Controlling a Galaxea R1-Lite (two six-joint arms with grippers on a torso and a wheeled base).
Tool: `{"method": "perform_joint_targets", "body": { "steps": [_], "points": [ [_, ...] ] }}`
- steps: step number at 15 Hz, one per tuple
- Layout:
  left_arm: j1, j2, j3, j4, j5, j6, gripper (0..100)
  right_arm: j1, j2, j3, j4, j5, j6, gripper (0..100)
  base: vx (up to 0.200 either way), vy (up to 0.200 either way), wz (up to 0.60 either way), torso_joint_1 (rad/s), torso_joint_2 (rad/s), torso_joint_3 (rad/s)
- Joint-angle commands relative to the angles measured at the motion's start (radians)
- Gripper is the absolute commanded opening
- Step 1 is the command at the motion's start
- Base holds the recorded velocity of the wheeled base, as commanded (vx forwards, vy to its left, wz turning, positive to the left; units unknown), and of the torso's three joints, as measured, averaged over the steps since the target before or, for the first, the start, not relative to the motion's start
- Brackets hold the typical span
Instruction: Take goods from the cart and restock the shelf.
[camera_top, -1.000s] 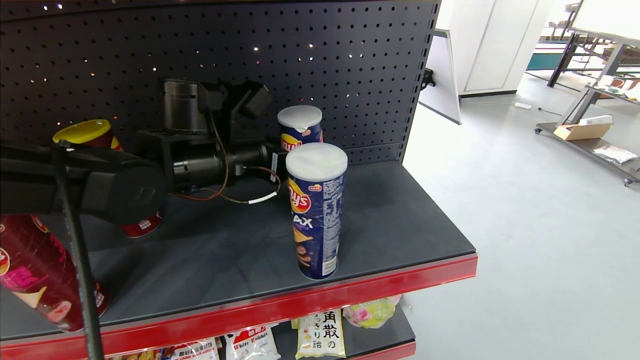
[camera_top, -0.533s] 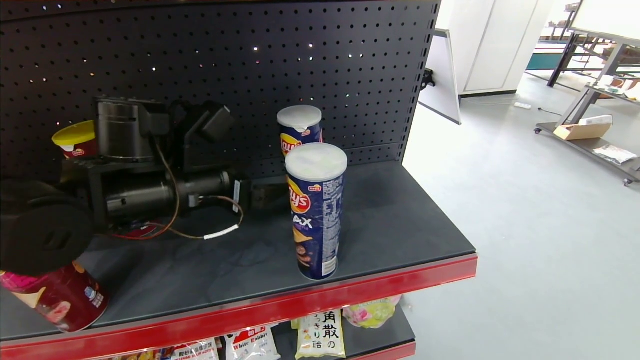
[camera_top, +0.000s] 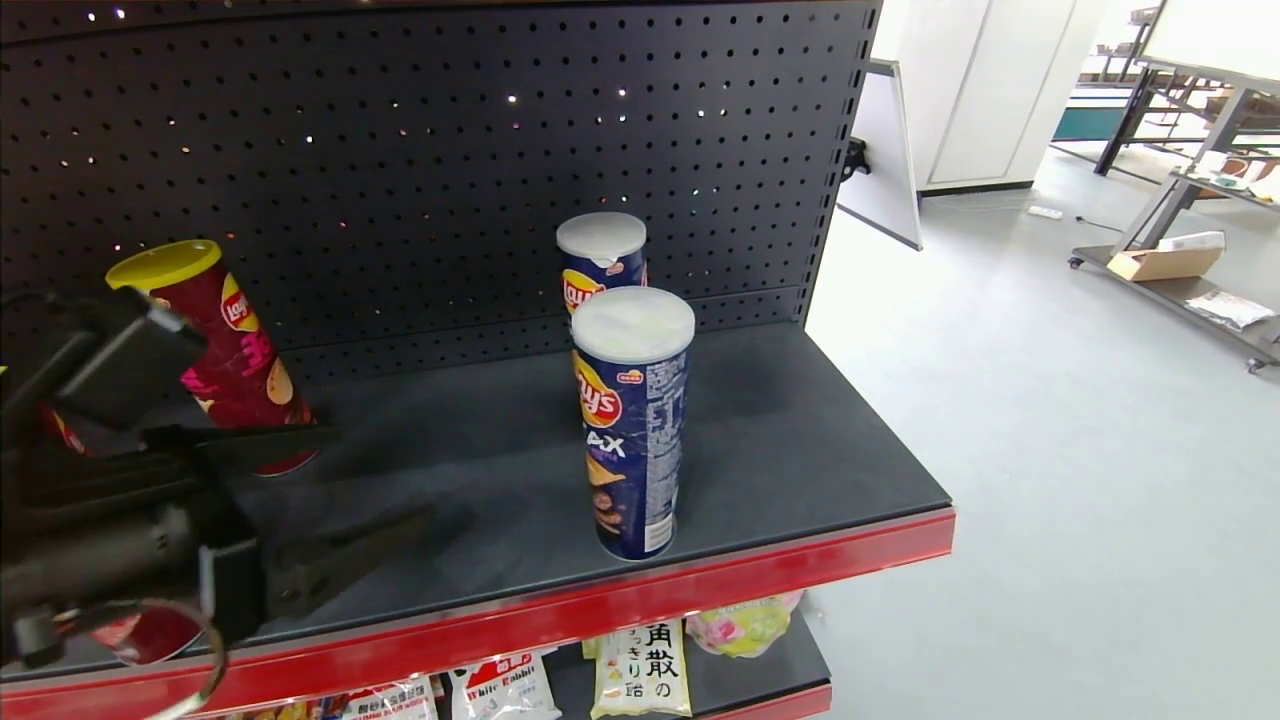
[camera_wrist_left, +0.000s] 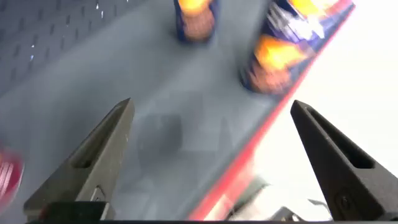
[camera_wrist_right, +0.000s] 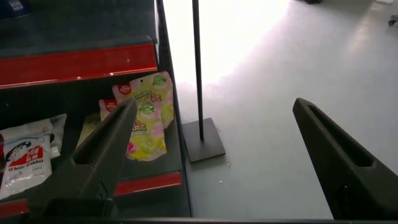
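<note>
A tall blue chip can (camera_top: 632, 420) stands upright near the red front edge of the shelf (camera_top: 800, 440), and everything else arranges itself around it. Straight behind it, close to the pegboard (camera_top: 450, 150), stands a second blue can (camera_top: 601, 250), the two not touching. Well off to the tall can's left, a red chip can (camera_top: 225, 350) with a yellow lid stands by the pegboard. Another red can (camera_top: 150, 632) peeks out at the front edge, mostly hidden by the arm. The left gripper (camera_top: 382, 472) hovers low over the shelf board on that same left side, spread wide and pointing toward the tall can but well short of it. The right gripper (camera_wrist_right: 214, 102) sits lower than the can, below the shelf's red edge. It too gapes wide, over the grey floor (camera_wrist_right: 280, 74) beside the lower tier where snack bags (camera_wrist_right: 146, 118) lie.
</note>
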Motion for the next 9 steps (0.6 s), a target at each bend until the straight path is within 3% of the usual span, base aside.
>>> {"method": "perform_joint_targets", "body": {
  "steps": [1, 4, 5, 6, 7, 8, 9],
  "points": [
    [0.003, -0.393, 0.032, 0.254, 0.022, -0.003, 100, 0.0, 0.0, 0.0, 0.0, 0.001, 0.0, 100, 0.0, 0.0, 0.0, 0.0, 0.0, 0.0],
    [0.024, -0.686, 0.049, 0.511, 0.189, -0.046, 100, 0.0, 0.0, 0.0, 0.0, 0.001, 0.0, 100, 0.0, 0.0, 0.0, 0.0, 0.0, 0.0],
    [0.03, -0.79, 0.041, 0.638, 0.223, -0.055, 100, 0.0, 0.0, 0.0, 0.0, 0.001, 0.0, 100, 0.0, 0.0, 0.0, 0.0, 0.0, 0.0],
    [0.032, -0.804, 0.041, 0.656, 0.226, -0.055, 100, 0.0, 0.0, 0.0, 0.0, 0.001, 0.0, 100, 0.0, 0.0, 0.0, 0.0, 0.0, 0.0],
    [0.081, -0.901, 0.026, 0.811, 0.259, -0.084, 100, 0.0, 0.0, 0.0, 0.0, 0.001, 0.001, 100, 0.0, 0.0, 0.0, 0.0, 0.0, 0.0],
    [0.171, -0.947, 0.027, 0.888, 0.267, -0.147, 100, 0.0, 0.0, 0.0, 0.0, 0.001, 0.0, 100, 0.0, 0.0, 0.0, 0.0, 0.0, 0.0],
    [0.2, -0.954, 0.032, 0.897, 0.267, -0.161, 100, 0.0, 0.0, 0.0, 0.0, 0.001, 0.001, 100, 0.0, 0.0, 0.0, 0.0, 0.0, 0.0]
  ]
}}
